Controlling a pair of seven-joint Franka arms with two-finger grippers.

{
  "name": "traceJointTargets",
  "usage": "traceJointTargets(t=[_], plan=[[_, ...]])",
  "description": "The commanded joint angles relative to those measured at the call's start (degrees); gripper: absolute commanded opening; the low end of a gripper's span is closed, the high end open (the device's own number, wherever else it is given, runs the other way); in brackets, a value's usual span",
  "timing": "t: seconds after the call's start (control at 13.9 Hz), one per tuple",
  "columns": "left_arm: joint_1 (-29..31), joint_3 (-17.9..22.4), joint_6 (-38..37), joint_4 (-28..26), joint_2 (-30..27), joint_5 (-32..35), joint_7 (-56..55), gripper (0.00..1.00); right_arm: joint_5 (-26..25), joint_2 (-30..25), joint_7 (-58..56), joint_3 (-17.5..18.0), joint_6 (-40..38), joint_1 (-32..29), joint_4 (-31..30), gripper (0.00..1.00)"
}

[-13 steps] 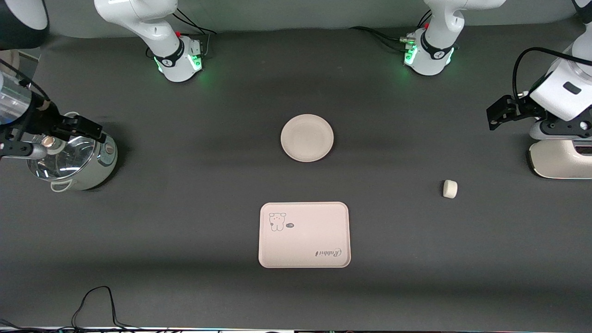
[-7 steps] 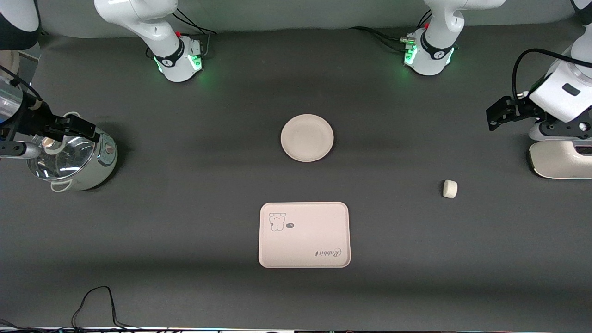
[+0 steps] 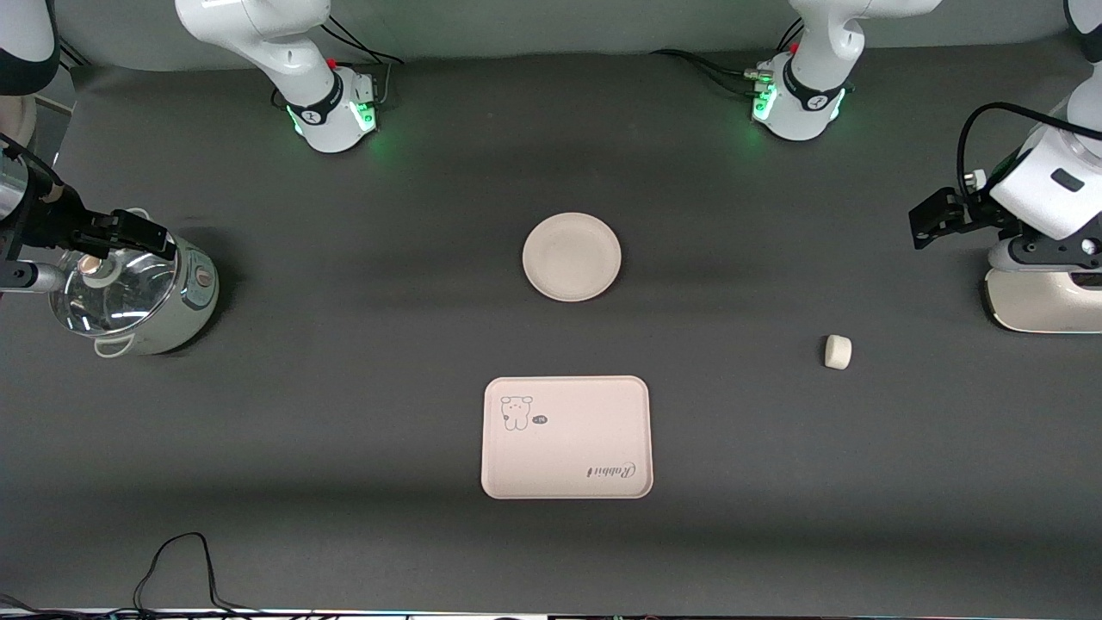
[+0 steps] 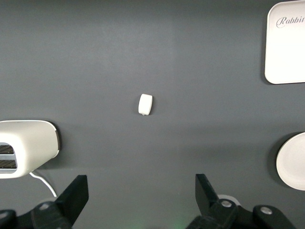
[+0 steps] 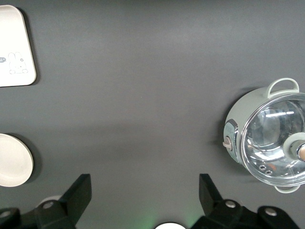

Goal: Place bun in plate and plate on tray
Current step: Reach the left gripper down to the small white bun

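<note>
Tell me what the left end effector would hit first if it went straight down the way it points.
Probably bare table: the left end effector is open and points down at dark cloth. The bun lies off that line, though depth is unclear.

**Arm and gripper status**

We hold the left gripper (image 4: 138,198) raised at the left arm's end of the table, fingers spread wide. We hold the right gripper (image 5: 145,198) raised at the right arm's end, fingers likewise spread.
</note>
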Motion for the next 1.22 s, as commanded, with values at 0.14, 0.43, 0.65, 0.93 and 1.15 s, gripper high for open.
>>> traceJointTargets(t=[0.14, 0.43, 0.65, 0.93, 1.15], plan=[[0.7, 1.9, 10.1, -19.1, -13.2, -1.4, 0.8, 1.0, 0.6, -1.0, -1.4, -0.3, -0.5, 0.4, -1.1, 1.0], [0.4, 7.4, 13.1, -34.8, -25.7, -1.4, 4.4, 1.0, 0.6, -1.2, -1.3, -0.2, -0.6, 0.6, -2.2, 1.0], [-0.1, 7.4, 9.7, -37.1, -26.8, -1.4, 4.8, 1.0, 0.6, -1.2, -1.4, -0.1, -0.5, 0.7, -2.2, 1.0], [0.3, 7.4, 14.4, -39.1, -22.9, -1.4, 4.0, 1.0, 0.6, -0.8, -1.3, -0.1, -0.4, 0.7, -2.2, 1.0], [0.3, 7.4, 22.9, -42.2, -16.0, -1.4, 3.6, 1.0, 0.6, -0.6, -1.4, -0.1, 0.0, 0.8, -2.9, 0.99]])
